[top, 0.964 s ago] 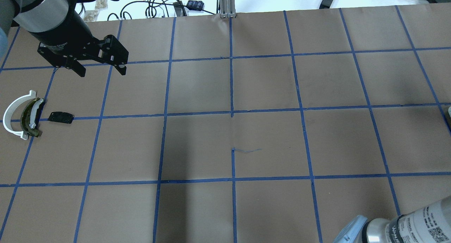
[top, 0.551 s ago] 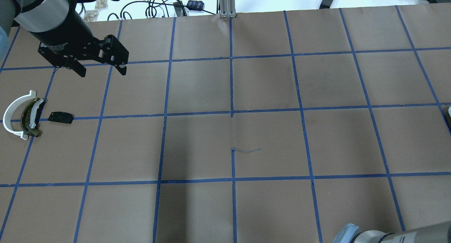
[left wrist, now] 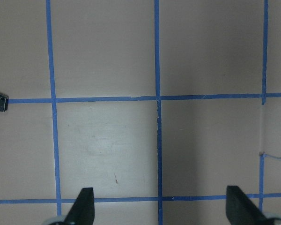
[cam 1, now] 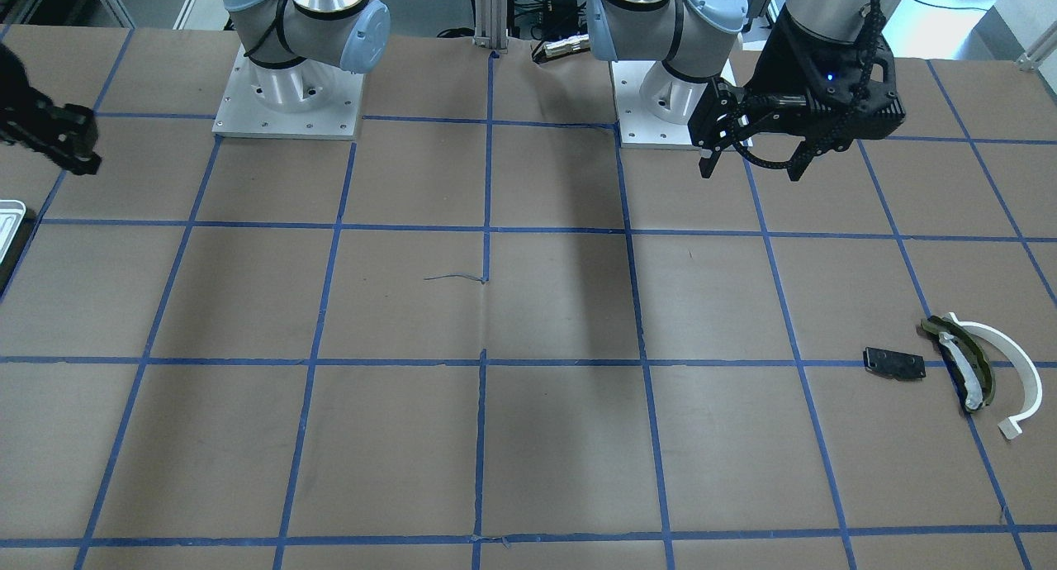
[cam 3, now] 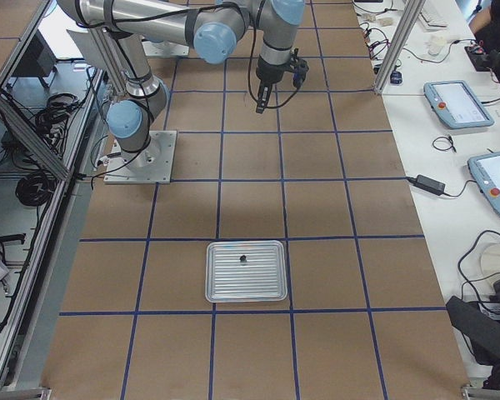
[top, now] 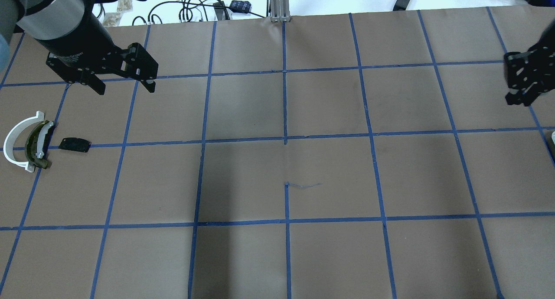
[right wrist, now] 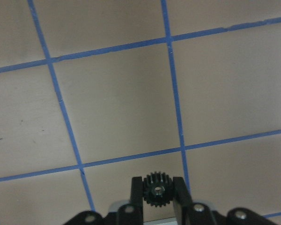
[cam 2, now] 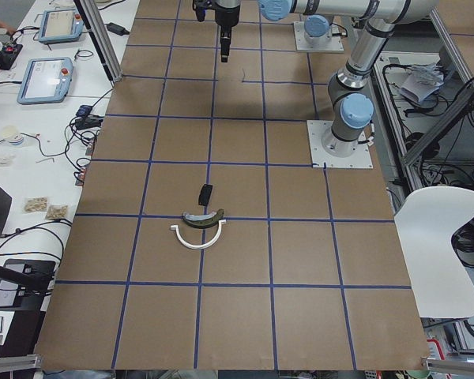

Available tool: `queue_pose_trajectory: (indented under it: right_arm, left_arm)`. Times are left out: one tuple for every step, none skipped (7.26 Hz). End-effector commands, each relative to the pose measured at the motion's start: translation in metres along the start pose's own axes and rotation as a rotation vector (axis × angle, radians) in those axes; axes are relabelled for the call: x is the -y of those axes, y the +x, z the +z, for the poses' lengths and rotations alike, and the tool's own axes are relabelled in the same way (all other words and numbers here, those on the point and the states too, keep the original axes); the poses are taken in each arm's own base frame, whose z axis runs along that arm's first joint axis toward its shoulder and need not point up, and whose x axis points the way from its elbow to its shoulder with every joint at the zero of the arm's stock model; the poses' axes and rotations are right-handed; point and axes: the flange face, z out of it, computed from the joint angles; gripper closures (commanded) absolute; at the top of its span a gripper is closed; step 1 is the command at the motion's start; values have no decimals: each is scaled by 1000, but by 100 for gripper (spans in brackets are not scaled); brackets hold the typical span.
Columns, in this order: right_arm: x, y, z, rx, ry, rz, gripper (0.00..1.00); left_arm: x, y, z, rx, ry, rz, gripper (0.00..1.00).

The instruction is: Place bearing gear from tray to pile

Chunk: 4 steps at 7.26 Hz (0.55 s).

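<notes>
Pinching the bearing gear (right wrist: 155,191), the right pincer (right wrist: 157,183) looks blurred overhead.

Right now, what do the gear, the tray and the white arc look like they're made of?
The gear: matte black with crisp teeth and a greyish hub, plastic or blackened metal; can't tell which. The tray: pale silver with a ridged floor and soft sheen, likely sheet metal. The white arc: flat, opaque, uniformly white, probably plastic.

Black gear (right wrist: 155,190), pale silver ridged tray (cam 3: 233,283), white arc (top: 14,125), blue-gridded brown table (top: 329,173).
</notes>
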Motion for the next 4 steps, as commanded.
queue_pose_trajectory:
  right_arm:
    - [-28,-109,-1,27,15,69,100]
    - [-36,-159,7,55,41,105,100]
    - [-44,-214,26,126,-24,189,100]
    - [-49,-262,41,158,-6,207,100]
  left_arm:
    - [0,0,0,0,0,0,0]
    - [0,0,0,0,0,1,0]
    - [-1,0,-1,0,1,2,0]
    - [1,0,0,0,0,2,0]
